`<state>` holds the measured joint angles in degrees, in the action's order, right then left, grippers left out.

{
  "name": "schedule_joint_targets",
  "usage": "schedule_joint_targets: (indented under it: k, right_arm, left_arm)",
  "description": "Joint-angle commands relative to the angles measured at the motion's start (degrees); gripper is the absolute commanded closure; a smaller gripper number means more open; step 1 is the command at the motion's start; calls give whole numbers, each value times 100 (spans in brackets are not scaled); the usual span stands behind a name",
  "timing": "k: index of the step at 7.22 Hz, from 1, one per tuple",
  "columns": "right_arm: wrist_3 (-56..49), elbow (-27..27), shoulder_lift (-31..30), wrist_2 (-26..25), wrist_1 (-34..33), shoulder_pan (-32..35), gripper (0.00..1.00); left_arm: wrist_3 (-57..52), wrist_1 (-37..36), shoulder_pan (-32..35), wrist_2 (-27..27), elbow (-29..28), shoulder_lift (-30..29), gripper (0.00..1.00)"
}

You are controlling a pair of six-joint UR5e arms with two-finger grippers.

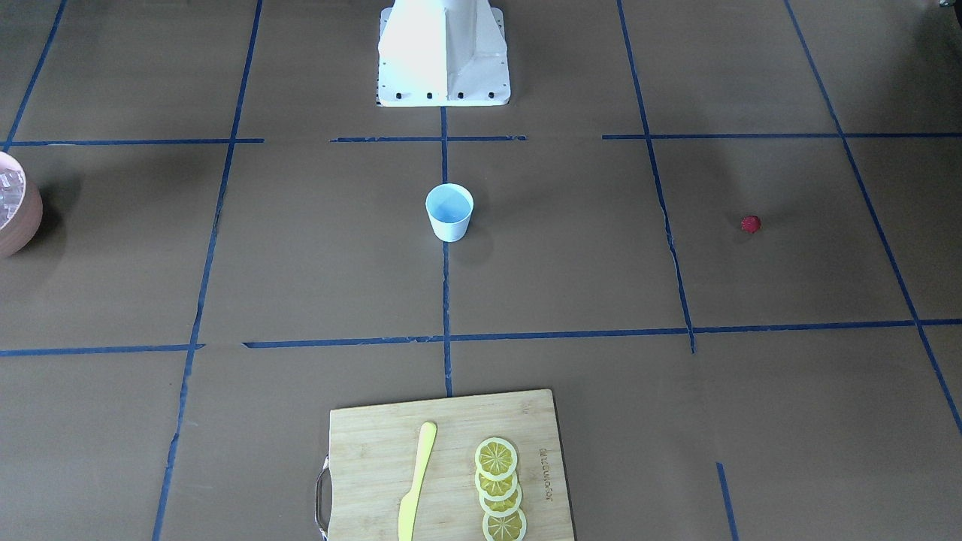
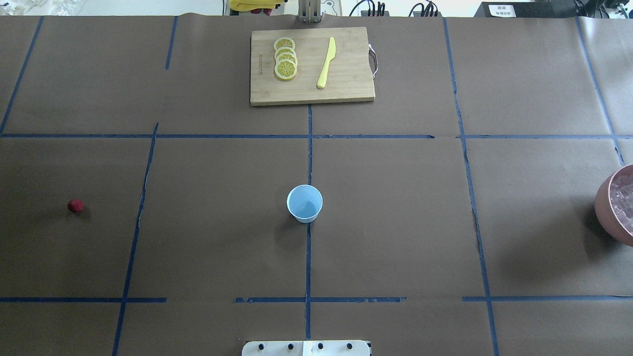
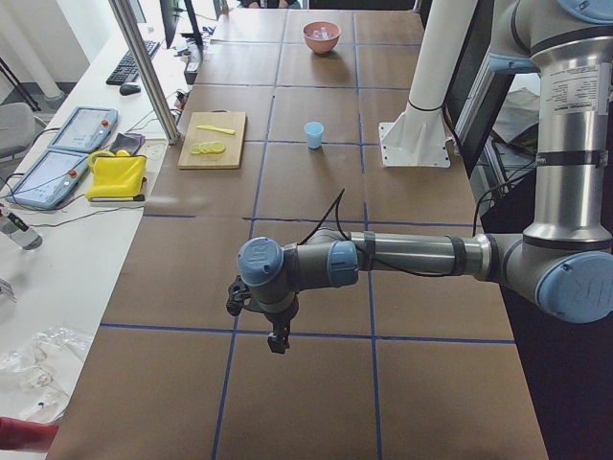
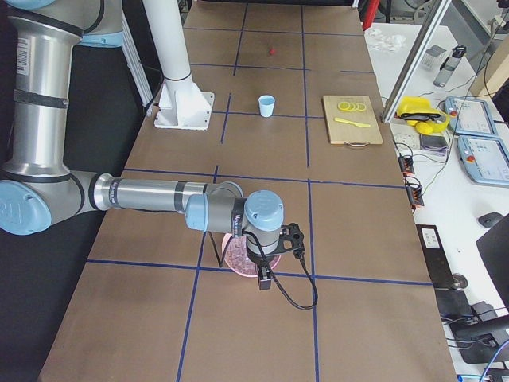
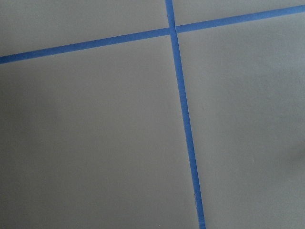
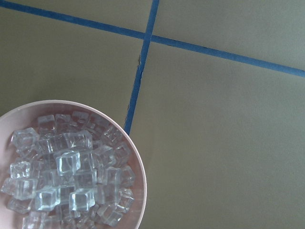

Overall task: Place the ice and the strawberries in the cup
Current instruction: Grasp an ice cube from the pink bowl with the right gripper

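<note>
The left hand point(image 3: 278, 340) hangs low over the brown-papered tabletop point(image 2: 395, 222); I cannot tell whether it is wide or narrow. The right hand point(image 4: 264, 278) hangs just above the pink bowl point(image 2: 603, 212) heaped with ice cubes point(image 6: 71, 162), and its spread cannot be told either. Midway across, the pale blue cup point(image 2: 304, 203) stands upright on the centre tape line point(image 2: 307, 257), the strawberry point(image 2: 75, 205) well apart to the robot's left. Farthest, a bamboo cutting board point(image 2: 346, 91) carries overlapping lemon slices point(image 2: 285, 58) and a yellow knife point(image 2: 326, 63).
</note>
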<state>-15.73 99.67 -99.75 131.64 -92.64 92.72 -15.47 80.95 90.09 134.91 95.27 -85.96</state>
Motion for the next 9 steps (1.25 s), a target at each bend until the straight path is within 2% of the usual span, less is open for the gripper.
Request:
schedule_joint_targets:
  k: [1,3,4,9]
  right_arm:
    - [0,0,0,2,0,0,0]
    - [-17,18,9,1,192,0,0]
    - [-87,-8,0,-16,750,-26,0]
    - [333,9,-140,28,1704,-1440,1]
  left_arm:
    - [9,0,0,0,1,-26,0]
    - [9,8,0,9,1,-18,0]
    - [9,9,0,9,9,-18,0]
    - [9,9,0,17,27,-18,0]
